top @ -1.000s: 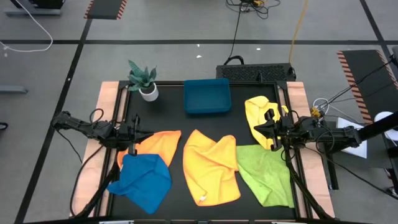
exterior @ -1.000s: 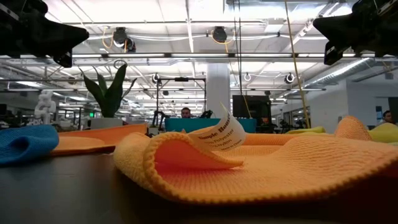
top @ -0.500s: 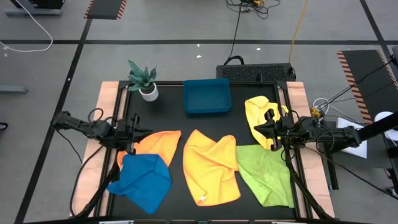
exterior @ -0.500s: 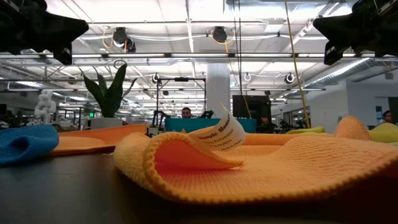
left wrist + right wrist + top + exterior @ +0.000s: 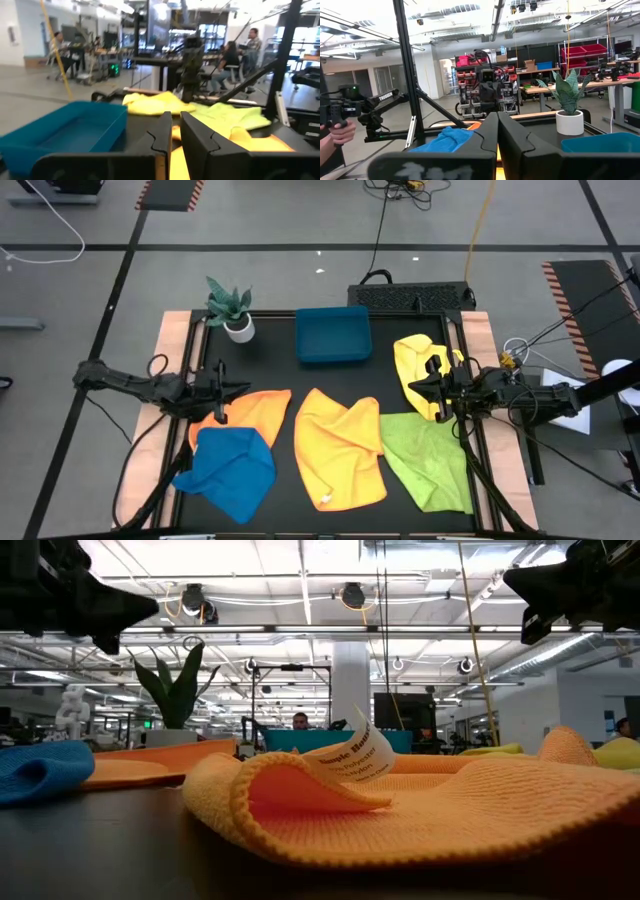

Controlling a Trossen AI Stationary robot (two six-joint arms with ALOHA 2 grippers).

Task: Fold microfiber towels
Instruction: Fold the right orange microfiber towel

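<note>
Five towels lie crumpled on the black table: blue [image 5: 232, 470] at the near left, orange [image 5: 258, 405] partly under it, yellow-orange [image 5: 340, 448] in the middle, lime green [image 5: 432, 462] at the near right, yellow [image 5: 415, 360] at the far right. My left gripper [image 5: 228, 392] is shut and empty, in the air over the orange towel's left edge; the left wrist view shows it too [image 5: 175, 137]. My right gripper [image 5: 420, 388] is shut and empty, in the air over the yellow towel's near part; the right wrist view shows it too [image 5: 497, 132]. In the low view both grippers [image 5: 110, 620] [image 5: 525, 600] stand well above the table.
A teal-blue tray [image 5: 333, 335] stands at the far middle of the table, and a potted plant [image 5: 232, 310] at the far left. Frame posts rise at the table's left and right sides. People show in the room beyond the table.
My left gripper has gone a little toward the table's right edge, farther over the orange towel, still shut and in the air. The towels have kept still.
</note>
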